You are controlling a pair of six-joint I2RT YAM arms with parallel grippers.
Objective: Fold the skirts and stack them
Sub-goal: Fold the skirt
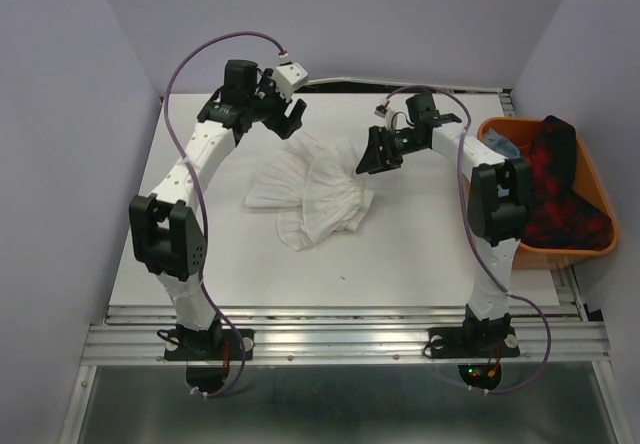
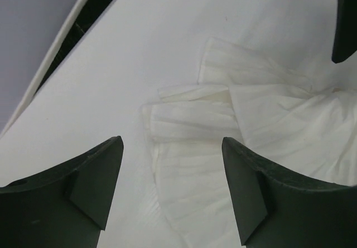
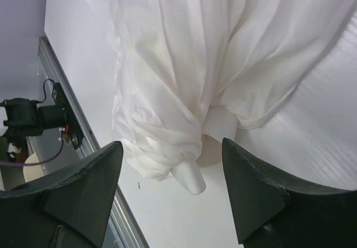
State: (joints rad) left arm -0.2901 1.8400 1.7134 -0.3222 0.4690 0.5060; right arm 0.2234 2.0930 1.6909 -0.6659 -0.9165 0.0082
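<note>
White cloth first: from overhead, the white skirt (image 1: 315, 189) lies crumpled mid-table (image 1: 400, 254), between my left gripper (image 1: 290, 114) and right gripper (image 1: 378, 156). The plaid skirt (image 1: 555, 184) sits in the orange tub (image 1: 560, 254) at the right, with a corner of the denim skirt (image 1: 503, 146) showing beside it. On the left wrist view, the jaws stand apart, holding nothing, above the pleats. On the right wrist view, the jaws are also apart, over bunched folds.
</note>
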